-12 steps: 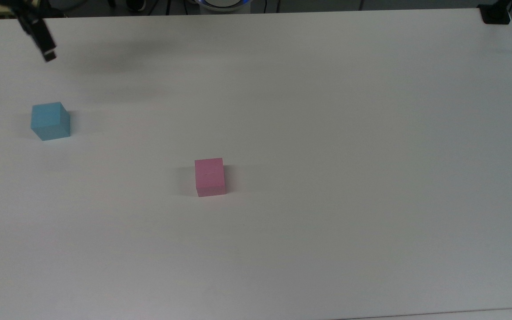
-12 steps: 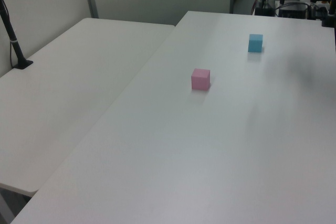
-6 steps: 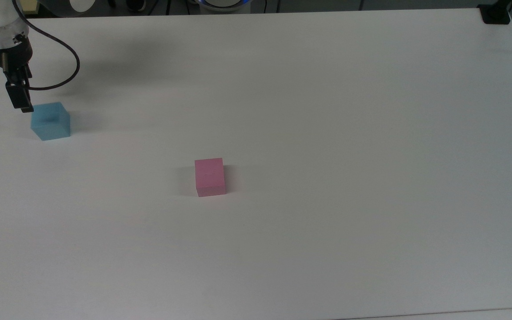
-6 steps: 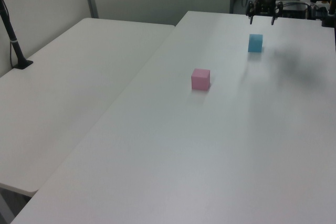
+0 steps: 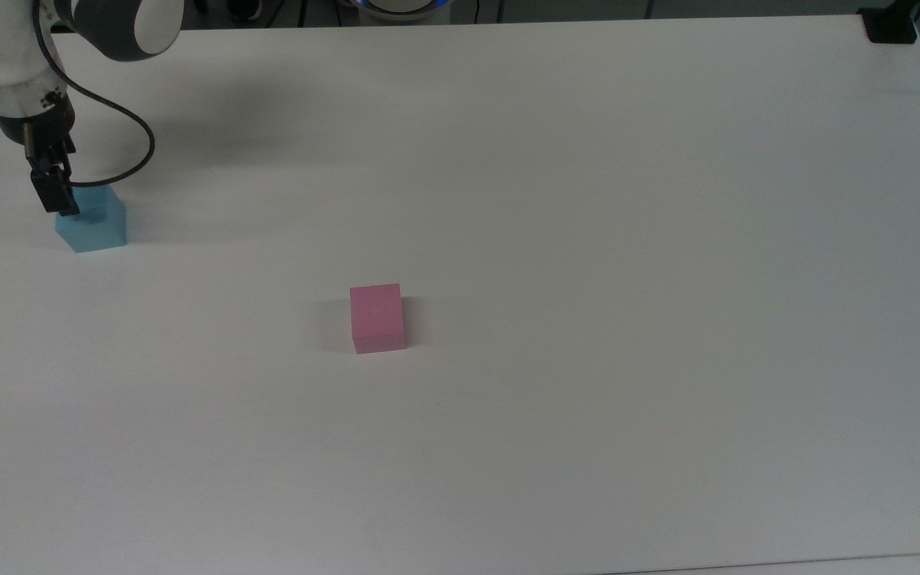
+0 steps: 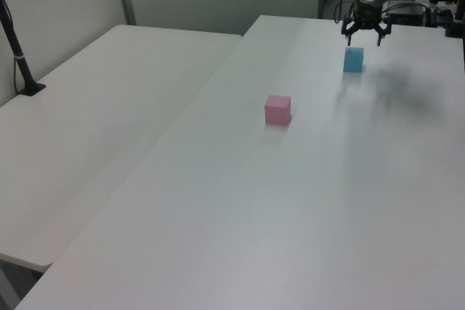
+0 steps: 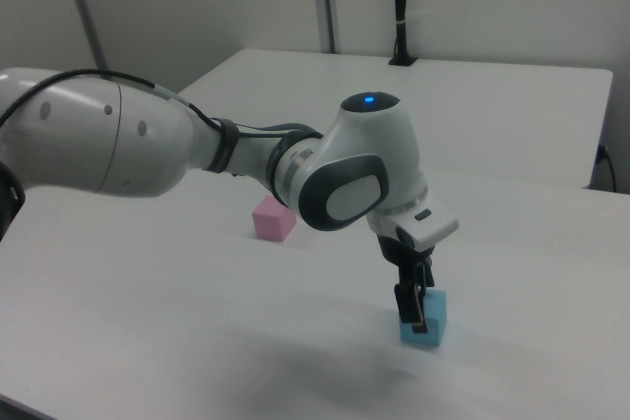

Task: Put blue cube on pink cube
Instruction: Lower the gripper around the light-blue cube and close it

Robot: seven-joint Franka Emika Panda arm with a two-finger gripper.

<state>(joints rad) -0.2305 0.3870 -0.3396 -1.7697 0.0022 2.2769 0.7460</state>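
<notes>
Above the blue cube (image 6: 353,59), the hand (image 6: 362,37) hangs spread wide, gripping nothing.

You get even, soft overhead light on the white table (image 5: 588,200), no glare. A diffuse shadow lies beside the gripper (image 6: 362,36); the left view looks slightly soft.

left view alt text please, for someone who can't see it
A robot arm's open pincer hovers just above a blue cube near the far end of a white table. A pink cube sits alone nearer the middle, apart from the blue one.
</notes>
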